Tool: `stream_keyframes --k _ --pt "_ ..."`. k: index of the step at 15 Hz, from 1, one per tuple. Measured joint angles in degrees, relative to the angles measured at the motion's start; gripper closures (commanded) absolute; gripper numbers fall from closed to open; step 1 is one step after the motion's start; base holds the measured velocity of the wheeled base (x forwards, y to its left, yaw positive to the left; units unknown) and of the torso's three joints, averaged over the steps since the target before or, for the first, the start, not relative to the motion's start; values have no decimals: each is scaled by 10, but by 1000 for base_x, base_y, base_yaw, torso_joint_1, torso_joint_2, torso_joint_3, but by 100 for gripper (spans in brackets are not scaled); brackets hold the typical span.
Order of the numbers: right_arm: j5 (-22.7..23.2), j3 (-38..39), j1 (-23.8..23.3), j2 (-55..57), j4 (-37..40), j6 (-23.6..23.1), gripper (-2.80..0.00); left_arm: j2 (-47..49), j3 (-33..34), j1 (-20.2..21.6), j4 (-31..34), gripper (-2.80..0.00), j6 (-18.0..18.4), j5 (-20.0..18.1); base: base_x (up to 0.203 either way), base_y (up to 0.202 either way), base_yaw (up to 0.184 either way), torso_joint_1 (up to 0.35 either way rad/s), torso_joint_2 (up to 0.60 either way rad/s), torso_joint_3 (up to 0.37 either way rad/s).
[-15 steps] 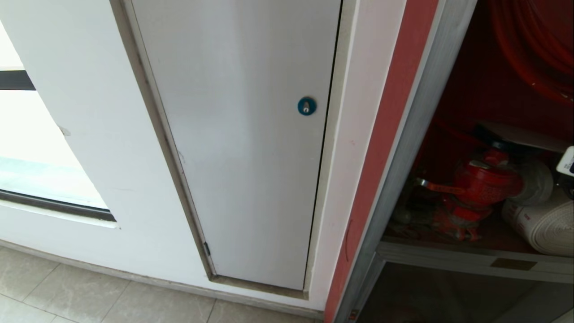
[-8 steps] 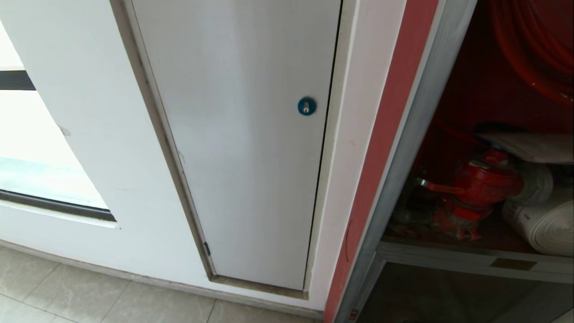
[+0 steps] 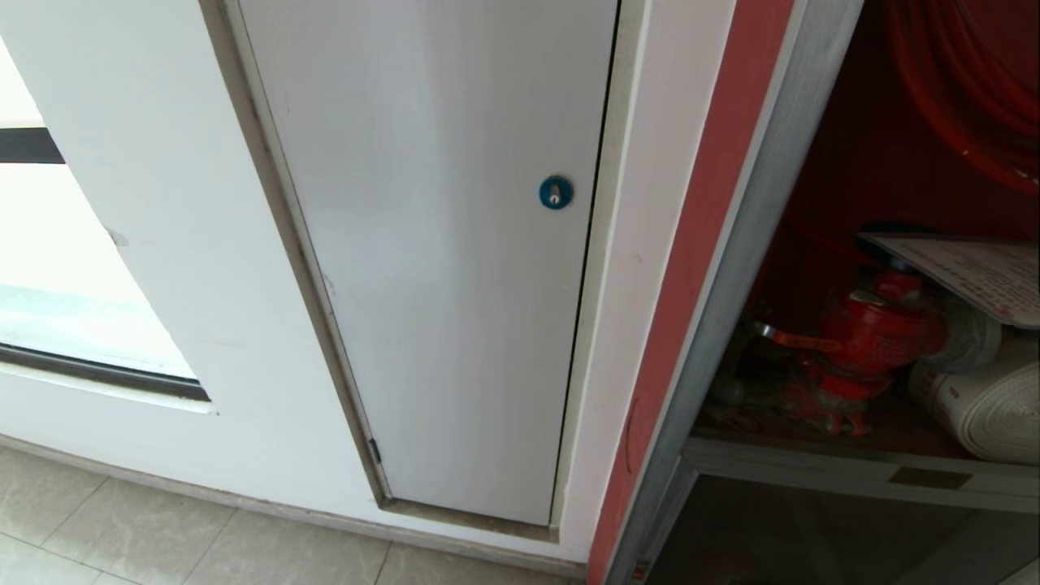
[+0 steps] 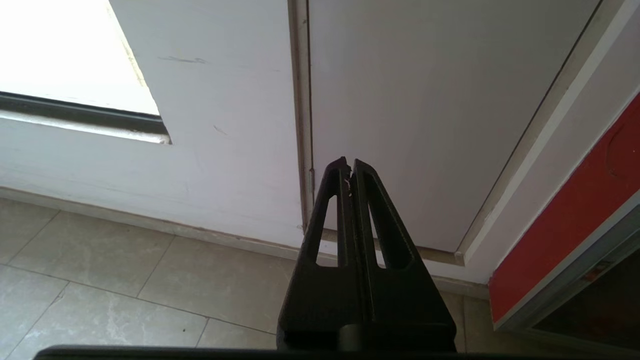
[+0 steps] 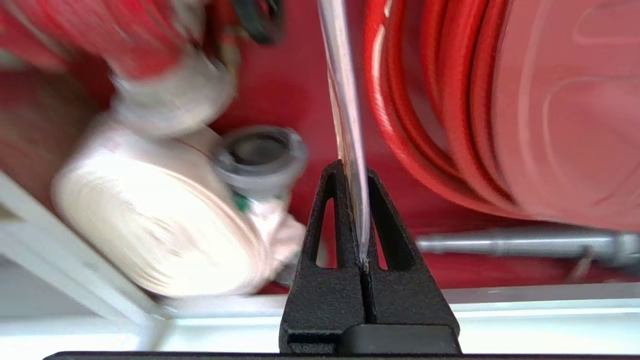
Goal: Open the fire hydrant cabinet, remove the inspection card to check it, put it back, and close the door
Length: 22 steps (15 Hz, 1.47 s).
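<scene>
The fire hydrant cabinet stands open at the right of the head view, with its red valve, white rolled hose and red coiled hose inside. The inspection card hangs tilted above the valve, printed face up. In the right wrist view my right gripper is shut on the card, seen edge-on, in front of the rolled hose and coiled hose. My left gripper is shut and empty, parked low by the wall. The door is out of view.
A white panel with a round blue lock fills the wall left of the cabinet. A window is at far left, above tiled floor. A dark glass panel sits below the cabinet shelf. A metal nozzle lies inside.
The card has tilted from nearly edge-on to show its printed face in the head view. The bit of the right arm at the right edge has gone from view.
</scene>
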Motion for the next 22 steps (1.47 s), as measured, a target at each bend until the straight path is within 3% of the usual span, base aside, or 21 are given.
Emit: stream_keyframes --k 7,17,22 --pt "28 58 1 -38 1 122 0 0 0 0 0 0 0 0 0 0 0 0 0 0" --pt "26 93 0 -80 1 369 0 0 0 0 0 0 0 0 0 0 0 0 0 0" --pt "25 96 0 -109 0 444 0 0 0 0 0 0 0 0 0 0 0 0 0 0"
